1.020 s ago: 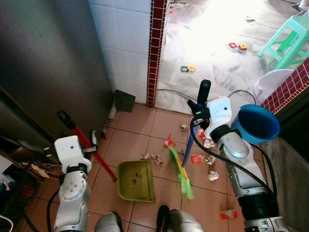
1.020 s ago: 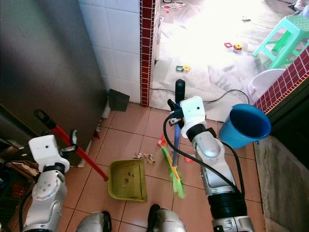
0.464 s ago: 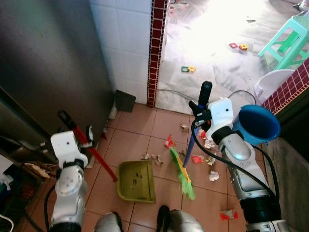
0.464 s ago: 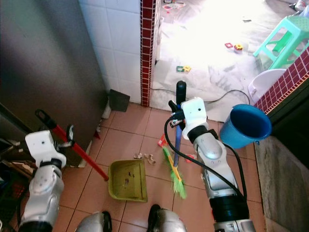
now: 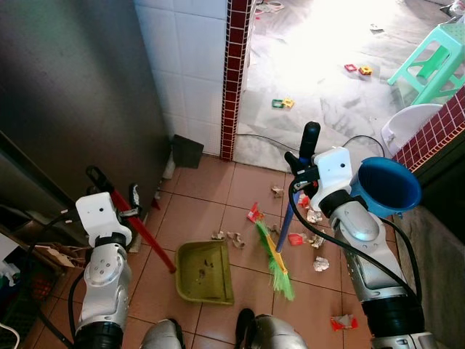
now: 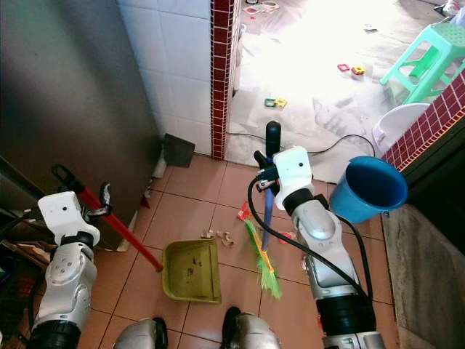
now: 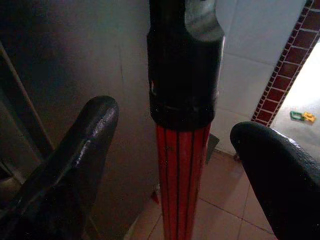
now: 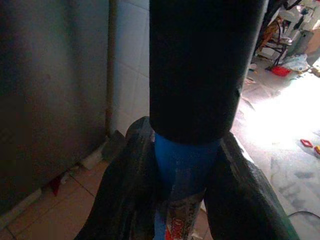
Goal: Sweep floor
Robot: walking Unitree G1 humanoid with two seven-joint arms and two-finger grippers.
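The right arm reaches forward and up from the right side, elbow bent, its white wrist raised at mid-height. The right tool (image 8: 182, 165) has both black fingers (image 8: 125, 185) pressed against a blue shaft just below its black grip. The left arm stands lower on the left, forearm upright, wrist turned inward. The left tool (image 7: 182, 165) has its fingers (image 7: 82, 150) spread wide apart, a red shaft between them, neither pad touching it.

head eyes: down, shared tiled floor (image 5: 218, 200) | wrists: close on handles
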